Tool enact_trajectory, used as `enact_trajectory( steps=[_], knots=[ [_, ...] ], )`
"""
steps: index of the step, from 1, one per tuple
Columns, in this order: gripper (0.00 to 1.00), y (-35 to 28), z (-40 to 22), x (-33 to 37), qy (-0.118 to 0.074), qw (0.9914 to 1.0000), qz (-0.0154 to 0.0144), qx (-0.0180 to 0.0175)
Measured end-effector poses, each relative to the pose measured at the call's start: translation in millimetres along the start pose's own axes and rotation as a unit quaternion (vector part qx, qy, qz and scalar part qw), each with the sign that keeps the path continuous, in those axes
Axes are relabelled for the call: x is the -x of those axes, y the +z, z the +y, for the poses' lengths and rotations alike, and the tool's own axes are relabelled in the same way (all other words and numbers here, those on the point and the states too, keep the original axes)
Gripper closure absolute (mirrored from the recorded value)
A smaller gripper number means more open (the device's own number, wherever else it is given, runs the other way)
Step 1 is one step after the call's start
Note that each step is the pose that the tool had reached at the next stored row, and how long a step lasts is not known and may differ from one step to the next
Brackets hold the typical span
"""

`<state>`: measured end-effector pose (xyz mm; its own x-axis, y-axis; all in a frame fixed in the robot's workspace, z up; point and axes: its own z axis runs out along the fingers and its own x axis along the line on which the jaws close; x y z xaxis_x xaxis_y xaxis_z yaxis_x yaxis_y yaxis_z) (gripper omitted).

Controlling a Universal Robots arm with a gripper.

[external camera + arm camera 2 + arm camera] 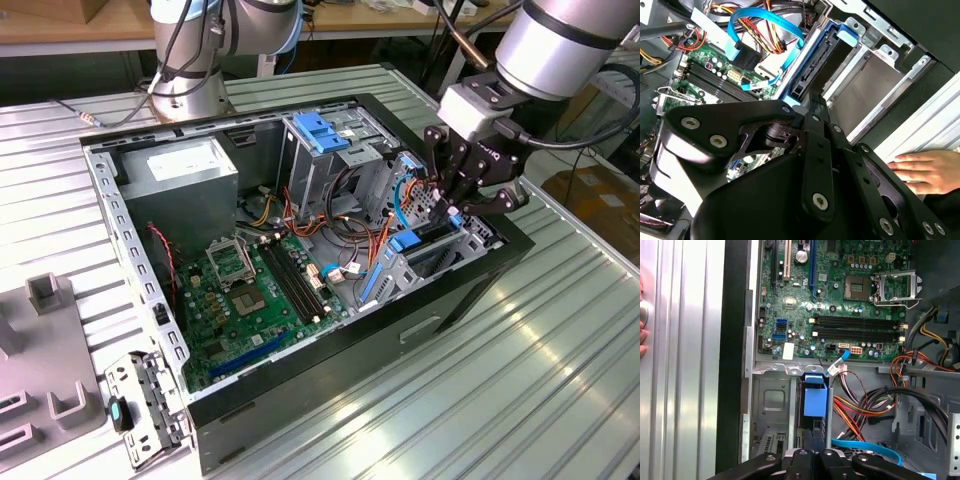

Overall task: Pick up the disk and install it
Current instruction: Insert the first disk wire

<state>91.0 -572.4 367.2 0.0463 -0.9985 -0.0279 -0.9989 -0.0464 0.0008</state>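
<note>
Jaws: I read them as drawn together, with nothing between them.
Gripper [812, 100]: tips just at the far end of the disk [811, 64].
Disk: on edge in a drive bay of the open computer case [330, 375], blue rails showing.
Person's hand [925, 171]: on the table [500, 400], beside the case.

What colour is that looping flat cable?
The cable is light blue, clearest in the second wrist view.
</note>
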Motion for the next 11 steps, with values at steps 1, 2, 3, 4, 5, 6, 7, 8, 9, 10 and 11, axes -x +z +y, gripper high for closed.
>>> enact_trajectory(
  steps=[1,2,3,4,5,6,7,8,9,10,11],
  knots=[
    [0.89,-0.3,-1.2,-0.1,0.0,1.0,0.0,0.0],
    [0.89,-0.7,-1.8,-0.1,0.0,1.0,-0.0001,0.0],
    [0.89,-1.7,-1.8,-0.1,0.0,1.0,0.0,0.0],
    [0.89,-3.7,-1.8,0.1,0.0,1.0,-0.0001,0.0],
    [0.89,-5.5,-1.9,0.3,0.0,1.0,-0.0001,0.0],
    [0.89,-7.6,-2.0,0.3,0.0,1.0,-0.0001,0.0],
    [0.89,-9.1,-2.0,0.4,0.0,1.0,-0.0001,0.0],
    [0.89,-11.3,-2.1,0.4,0.0,1.0,-0.0001,0.0],
    [0.89,-12.9,-2.2,0.4,0.0,1.0,-0.0002,-0.0001],
    [0.89,-13.1,-2.2,0.4,0.0,1.0,-0.0002,-0.0001],
    [0.89,-13.1,-2.2,0.4,0.0,1.0,-0.0003,-0.0003]
  ],
)
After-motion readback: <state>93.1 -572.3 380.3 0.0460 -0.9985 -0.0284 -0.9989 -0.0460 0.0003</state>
